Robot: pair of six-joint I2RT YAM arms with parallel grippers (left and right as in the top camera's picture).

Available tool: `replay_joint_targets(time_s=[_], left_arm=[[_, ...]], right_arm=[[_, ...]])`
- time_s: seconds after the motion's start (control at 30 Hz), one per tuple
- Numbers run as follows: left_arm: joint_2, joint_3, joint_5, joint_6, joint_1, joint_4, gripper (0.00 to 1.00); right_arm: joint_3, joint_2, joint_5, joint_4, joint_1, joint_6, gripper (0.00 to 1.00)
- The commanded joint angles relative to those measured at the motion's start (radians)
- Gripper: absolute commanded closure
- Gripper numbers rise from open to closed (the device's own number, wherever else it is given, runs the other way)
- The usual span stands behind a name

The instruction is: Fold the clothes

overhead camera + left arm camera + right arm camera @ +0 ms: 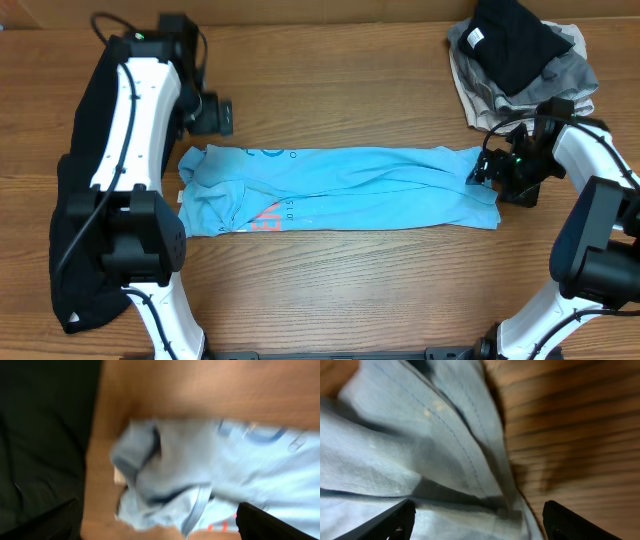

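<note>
The clothes on the wooden table centre on a light blue T-shirt (340, 188), folded into a long strip running left to right, with pink lettering near its lower left. My left gripper (207, 122) hovers just beyond the shirt's bunched left end (165, 475). In the left wrist view its black fingers (272, 522) stand far apart, open, with nothing between them. My right gripper (487, 168) is at the shirt's right end. Its fingers (390, 522) are spread wide over the blue fabric (420, 450), open, gripping nothing.
A heap of black and grey garments (520, 55) lies at the back right corner. A black garment (72, 230) is spread along the left edge under the left arm, also seen as dark cloth (40, 435). Bare wood (350, 290) lies in front of the shirt.
</note>
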Motion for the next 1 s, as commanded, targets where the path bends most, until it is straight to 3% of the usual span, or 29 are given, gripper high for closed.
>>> replay_joint_targets(time_s=[0.0,0.1,0.2,0.23,0.37,0.5,0.73,0.97], left_arm=[[0.002,0.119,0.01,-0.021,-0.003,0.03,0.0],[0.002,0.163,0.009,-0.021,-0.003,0.061,0.0],[0.002,0.17,0.009,-0.02,-0.003,0.086,0.0],[0.002,0.17,0.009,-0.021,-0.003,0.089,0.0],[0.002,0.17,-0.004,-0.005,-0.002,0.09,0.0],[0.002,0.17,-0.014,0.002,0.006,0.09,0.0],[0.002,0.17,-0.013,0.002,0.047,0.09,0.0],[0.002,0.17,-0.013,0.002,0.064,0.09,0.0]], right_arm=[[-0.051,-0.012,-0.069,0.047,0.005,-0.004,0.15],[-0.093,-0.012,-0.085,0.089,0.013,-0.002,0.2],[-0.127,-0.012,-0.11,0.135,0.018,-0.001,0.36],[-0.134,-0.012,-0.109,0.149,0.018,0.006,0.44],[-0.132,-0.012,-0.102,0.184,0.007,0.053,0.94],[-0.07,-0.014,-0.101,0.124,-0.053,0.055,0.96],[0.147,-0.029,-0.103,-0.141,-0.187,-0.006,0.96],[0.269,-0.058,-0.128,-0.312,-0.134,-0.066,0.96]])
